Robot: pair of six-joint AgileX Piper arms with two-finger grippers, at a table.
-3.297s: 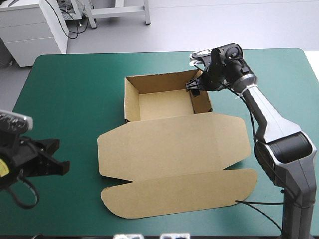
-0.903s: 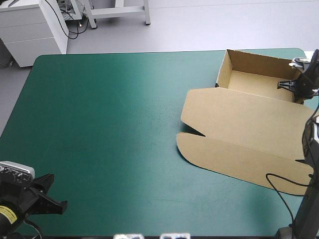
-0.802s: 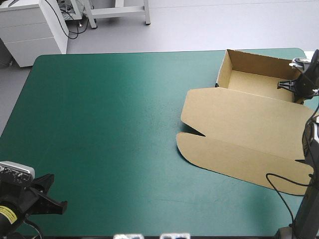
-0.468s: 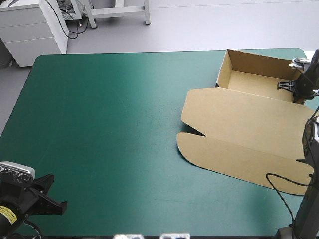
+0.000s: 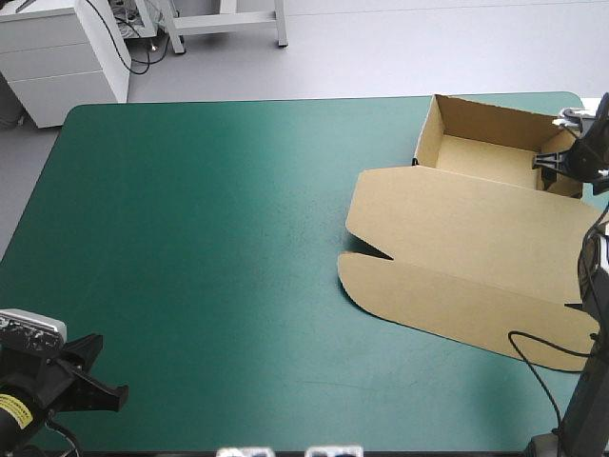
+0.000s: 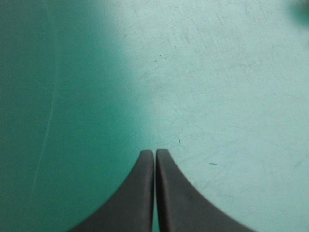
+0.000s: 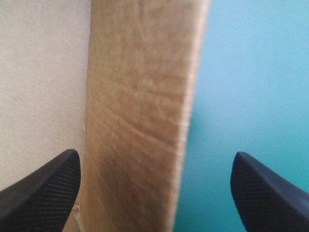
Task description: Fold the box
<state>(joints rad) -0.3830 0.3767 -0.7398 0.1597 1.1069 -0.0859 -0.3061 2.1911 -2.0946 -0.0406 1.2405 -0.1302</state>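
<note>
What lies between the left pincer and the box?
Only bare teal-green cover, as the high view shows; the left pincer sits near-left, the box far right.

Open teal-green cover across the whole left and middle, free for passage around the left gripper. Blocked at the right by the brown box: flat lid low, tray upright-walled near the far right corner. One tray wall between the spread fingers of the right gripper, apparently untouched.
</note>
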